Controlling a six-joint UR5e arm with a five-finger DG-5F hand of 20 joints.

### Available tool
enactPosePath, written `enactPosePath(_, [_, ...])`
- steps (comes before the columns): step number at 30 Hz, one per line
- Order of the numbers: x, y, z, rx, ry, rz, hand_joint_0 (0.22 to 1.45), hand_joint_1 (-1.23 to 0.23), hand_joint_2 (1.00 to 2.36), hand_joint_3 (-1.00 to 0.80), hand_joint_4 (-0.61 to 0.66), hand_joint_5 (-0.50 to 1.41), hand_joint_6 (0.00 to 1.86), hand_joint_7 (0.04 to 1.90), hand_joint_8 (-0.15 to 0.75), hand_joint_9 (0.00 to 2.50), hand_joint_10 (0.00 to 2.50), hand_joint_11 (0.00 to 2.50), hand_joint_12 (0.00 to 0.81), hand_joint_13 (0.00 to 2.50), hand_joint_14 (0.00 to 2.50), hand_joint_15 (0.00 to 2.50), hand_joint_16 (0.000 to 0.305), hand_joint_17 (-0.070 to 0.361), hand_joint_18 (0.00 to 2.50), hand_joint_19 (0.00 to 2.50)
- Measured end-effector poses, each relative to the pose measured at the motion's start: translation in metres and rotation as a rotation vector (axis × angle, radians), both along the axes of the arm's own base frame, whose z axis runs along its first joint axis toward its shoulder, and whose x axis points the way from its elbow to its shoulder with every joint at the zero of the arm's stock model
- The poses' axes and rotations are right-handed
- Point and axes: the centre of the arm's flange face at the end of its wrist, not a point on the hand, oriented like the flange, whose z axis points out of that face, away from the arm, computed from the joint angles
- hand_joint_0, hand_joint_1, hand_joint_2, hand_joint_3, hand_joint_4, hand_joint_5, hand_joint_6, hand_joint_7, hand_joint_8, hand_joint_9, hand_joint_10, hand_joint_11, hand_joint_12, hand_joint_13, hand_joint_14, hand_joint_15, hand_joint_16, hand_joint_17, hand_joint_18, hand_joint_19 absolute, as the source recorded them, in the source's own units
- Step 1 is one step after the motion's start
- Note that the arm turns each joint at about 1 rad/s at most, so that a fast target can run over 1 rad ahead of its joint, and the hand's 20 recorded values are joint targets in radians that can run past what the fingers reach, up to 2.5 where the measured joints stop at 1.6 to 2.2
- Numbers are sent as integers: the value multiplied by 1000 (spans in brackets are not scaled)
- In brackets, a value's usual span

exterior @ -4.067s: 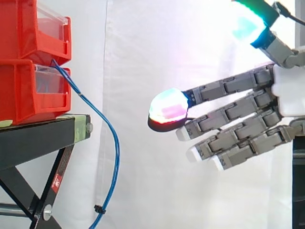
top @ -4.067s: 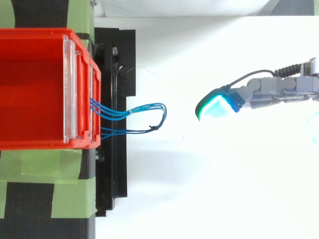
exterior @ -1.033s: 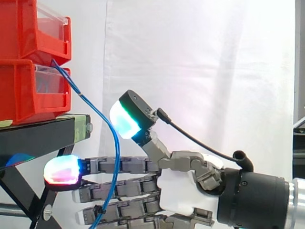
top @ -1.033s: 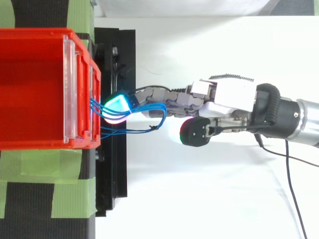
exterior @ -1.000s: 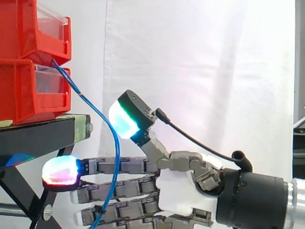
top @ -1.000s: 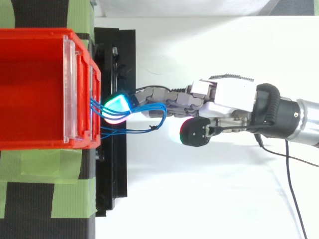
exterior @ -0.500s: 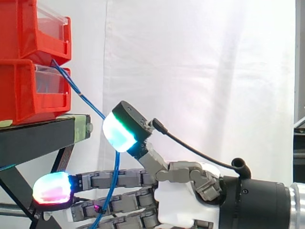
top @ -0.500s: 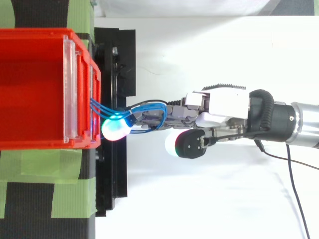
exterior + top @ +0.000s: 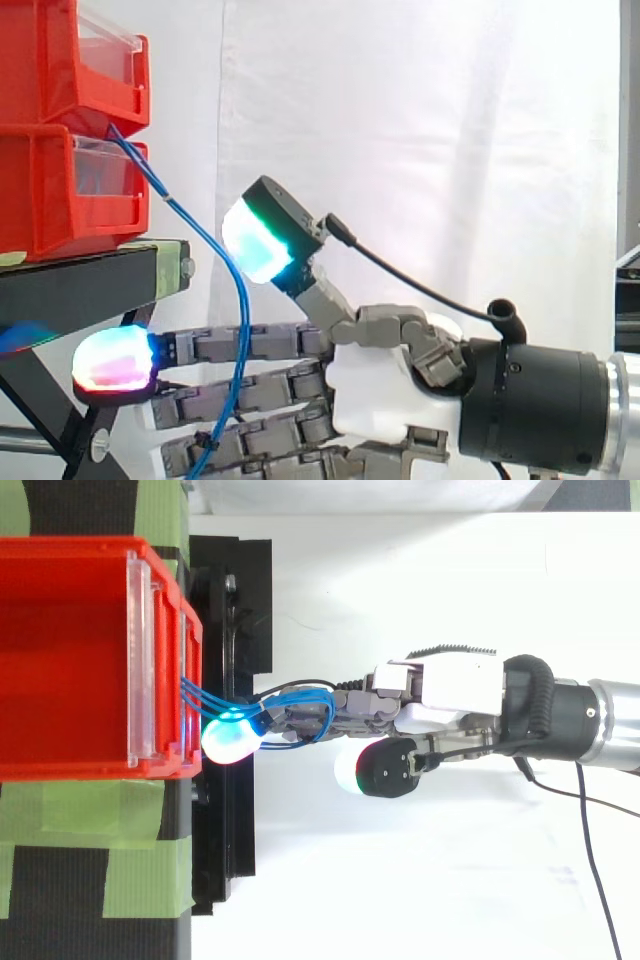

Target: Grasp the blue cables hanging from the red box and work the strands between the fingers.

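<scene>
Robot hand (image 9: 380, 395) entering from the right, with its fingers (image 9: 250, 345) held straight and slightly spread, stacked one above another in the side view. The thumb (image 9: 262, 240) is raised well clear of them, so nothing is pinched. The uppermost fingertip, glowing pink and cyan, lies below the edge of the black stand (image 9: 80, 285). In the top view the robot hand (image 9: 450, 685) puts this fingertip just beside the front wall of the red box (image 9: 70, 660).

The blue cables (image 9: 232, 275) leave the front of that red box, arc downward under the thumb, and cross the near faces of the fingers. From above, the loop (image 9: 300, 693) lies over the fingers; whether any strand passes between them cannot be told.

A second red box (image 9: 40, 60) is stacked on the first. Green tape (image 9: 70, 815) covers the stand, and a white curtain (image 9: 450, 150) hangs behind.
</scene>
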Motion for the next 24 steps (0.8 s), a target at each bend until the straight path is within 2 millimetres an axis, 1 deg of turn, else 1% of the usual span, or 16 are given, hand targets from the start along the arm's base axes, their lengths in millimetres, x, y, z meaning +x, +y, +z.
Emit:
enactPosePath(8, [-3, -7, 8, -6, 17, 10, 639, -349, 1000, -1000, 124, -456, 5, 679, 296, 40, 3, 243, 365, 0, 5, 267, 71, 160, 0, 280])
enactPosePath(13, [-4, -12, 18, -13, 17, 13, 641, -353, 1000, -1000, 131, -445, 5, 686, 310, 105, 5, 338, 368, 0, 6, 279, 71, 159, 0, 291])
enactPosePath(16, [-7, -17, 25, -20, 29, 14, 641, -381, 1000, -1000, 143, -413, 4, 666, 325, 181, 5, 306, 379, 37, 6, 256, 72, 162, 18, 256])
enactPosePath(24, [-11, -25, 35, -31, 45, 15, 646, -384, 1000, -1000, 152, -397, 4, 665, 342, 267, 5, 385, 380, 103, 6, 277, 70, 158, 101, 287])
